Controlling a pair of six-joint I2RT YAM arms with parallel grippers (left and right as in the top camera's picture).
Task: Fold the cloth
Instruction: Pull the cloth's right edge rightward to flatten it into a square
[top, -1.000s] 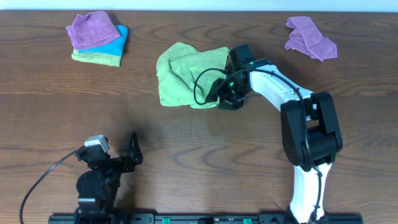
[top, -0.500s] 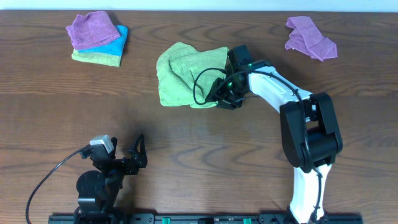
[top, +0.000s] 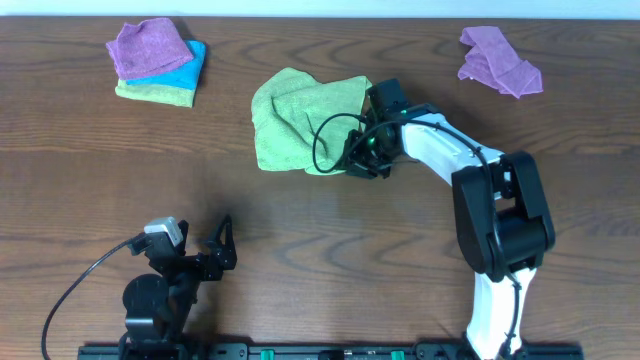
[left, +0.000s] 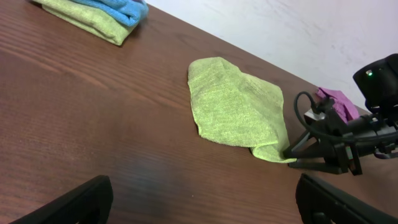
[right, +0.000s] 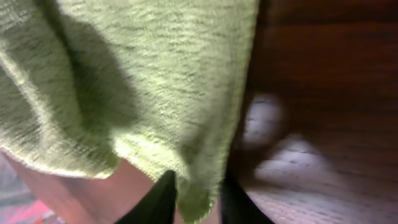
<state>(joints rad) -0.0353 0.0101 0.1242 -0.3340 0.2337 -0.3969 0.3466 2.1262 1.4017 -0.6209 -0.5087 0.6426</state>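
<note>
One corner of the rumpled green terry cloth (top: 298, 120) sat clamped in the right pincer (right: 196, 202), the rest lying to that pincer's left on the brown wooden table (top: 300, 235). The pincer had barely shifted in a second, so folding seemed hardly begun; the left pincer (top: 221, 247) gaped open.

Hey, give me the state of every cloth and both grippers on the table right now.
green cloth, loosely folded, rumpled, one edge pinched
right gripper, shut on green cloth
left gripper, open, holding nothing
cloth stack, folded, piled purple over blue over green
purple cloth, crumpled, untouched
</note>
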